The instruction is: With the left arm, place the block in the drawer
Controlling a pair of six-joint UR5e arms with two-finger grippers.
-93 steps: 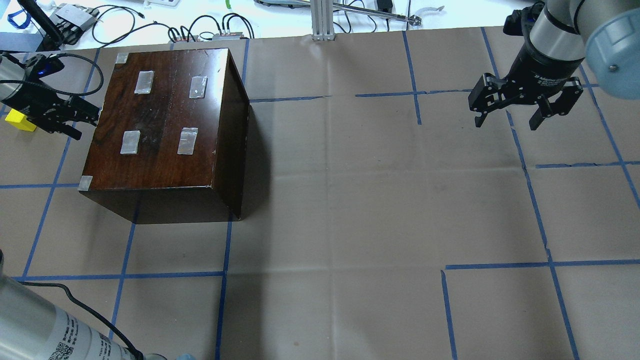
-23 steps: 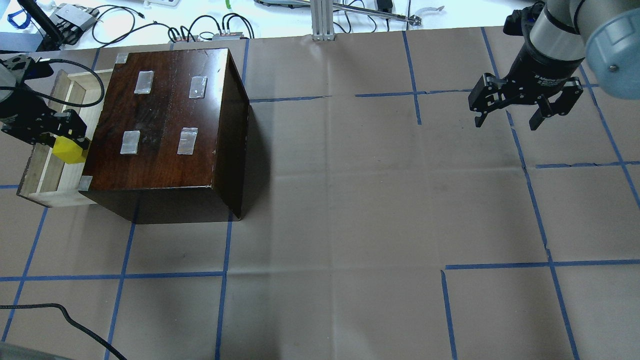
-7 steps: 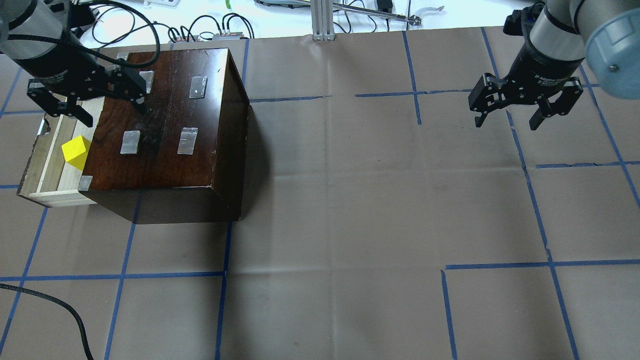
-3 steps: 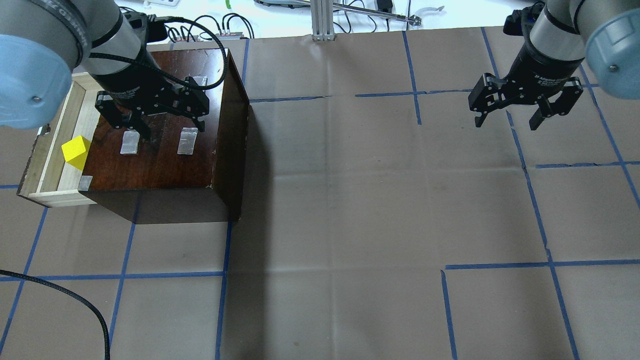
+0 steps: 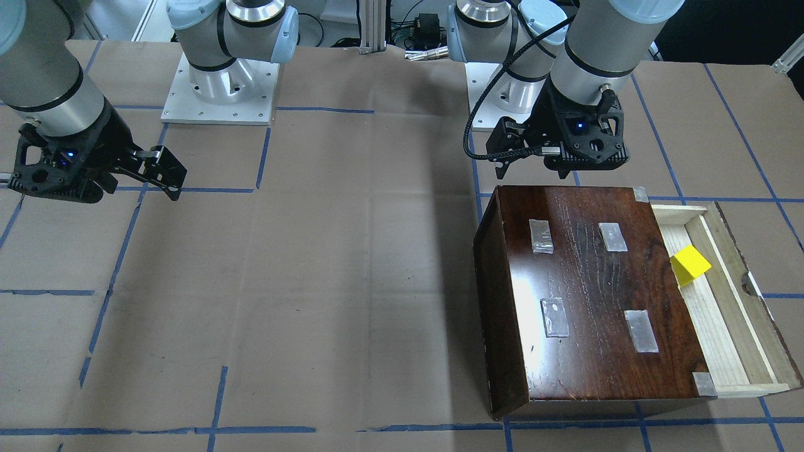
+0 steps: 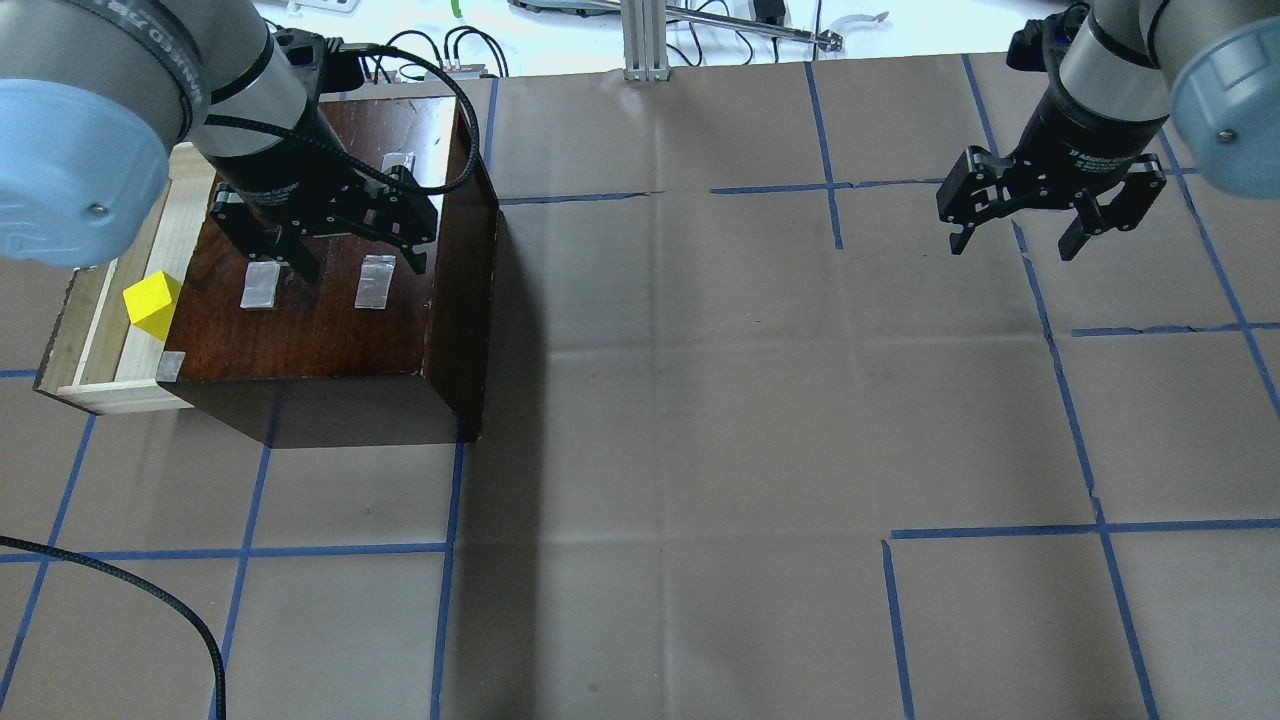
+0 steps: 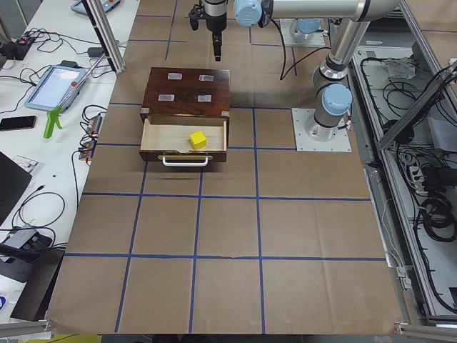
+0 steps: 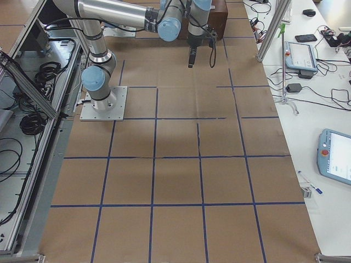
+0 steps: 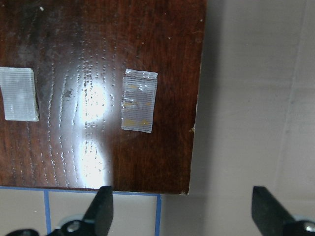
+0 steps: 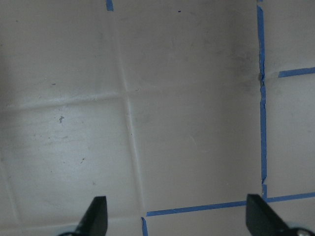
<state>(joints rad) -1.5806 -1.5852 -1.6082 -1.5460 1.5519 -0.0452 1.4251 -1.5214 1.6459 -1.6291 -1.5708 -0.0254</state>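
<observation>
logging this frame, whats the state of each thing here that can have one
drawer, pulled open out of the box
yellow block, lying in the drawer, not gripped
dark wooden box, upright on the table
left gripper, open, empty, raised by the box top
right gripper, open, empty, above bare table paper

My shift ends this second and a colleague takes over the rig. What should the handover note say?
Left gripper: open, empty, above the box top, clear of the drawer.
Right gripper: open, empty, above bare table, far from the box.
Block: lies inside the drawer, which is pulled out of the box.
Done: placing and release.
Left: nothing of the placing; the drawer is open, should closing be wanted.
</observation>
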